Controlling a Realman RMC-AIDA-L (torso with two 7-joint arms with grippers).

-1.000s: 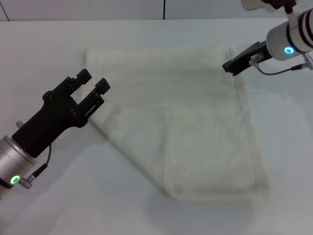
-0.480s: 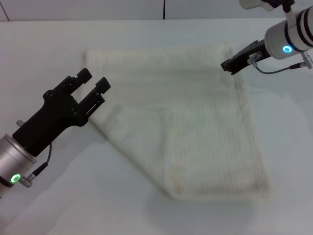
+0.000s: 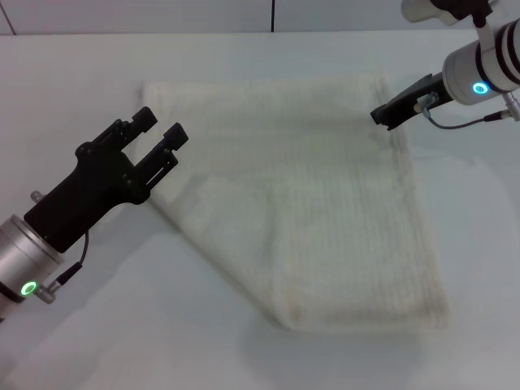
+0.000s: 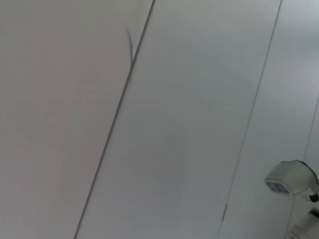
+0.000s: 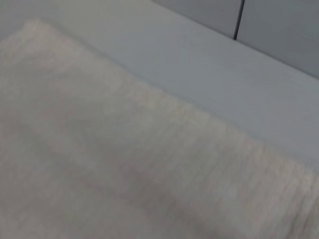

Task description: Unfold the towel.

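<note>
The towel [image 3: 317, 203] is a cream-white waffle cloth lying flat on the white table [image 3: 73, 89]. Its left side ends in a diagonal folded edge that runs down to the near corner. In the head view my left gripper [image 3: 161, 128] is open, hovering just left of the towel's far left part, over the folded edge. My right gripper [image 3: 380, 114] points at the towel's far right corner, from just above it. The right wrist view shows the towel [image 5: 114, 164] close below, with its hemmed edge. The left wrist view shows no towel.
Bare white table [image 3: 471, 211] surrounds the towel on all sides. A pale panelled wall [image 3: 244, 15] stands behind the table's far edge. The left wrist view shows only wall panels [image 4: 164, 124] and part of the right arm [image 4: 293, 178].
My left gripper has moved slightly forward and to the right, toward the towel. My right gripper has stayed at the far right corner. The towel has not moved.
</note>
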